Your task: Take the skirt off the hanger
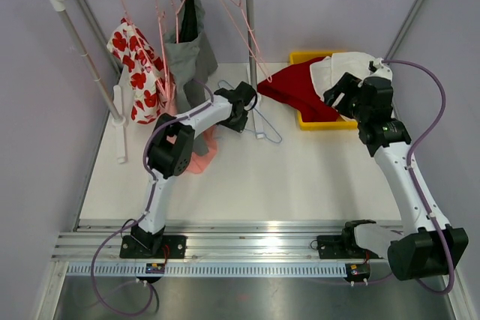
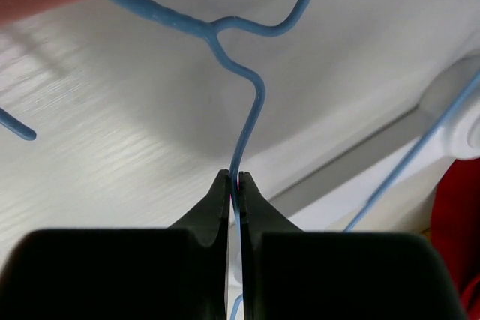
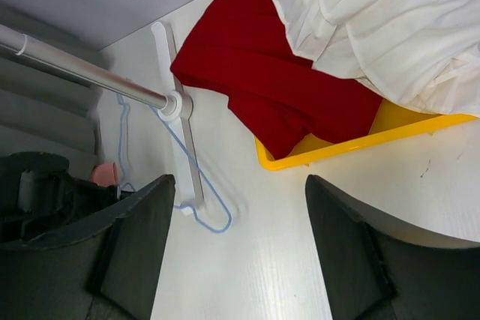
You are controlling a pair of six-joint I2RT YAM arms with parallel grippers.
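Left gripper (image 2: 234, 181) clamps the wire of the blue hanger (image 2: 251, 103) near the front end of the rack's right foot. Right gripper (image 3: 240, 181) hangs wide open by the yellow bin (image 3: 337, 148).

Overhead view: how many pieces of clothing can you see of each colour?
Red-and-white floral garment: 1
Grey garment, dark at the top: 1
Pink garment: 1
Red garment: 1
White garment: 1
Total: 5
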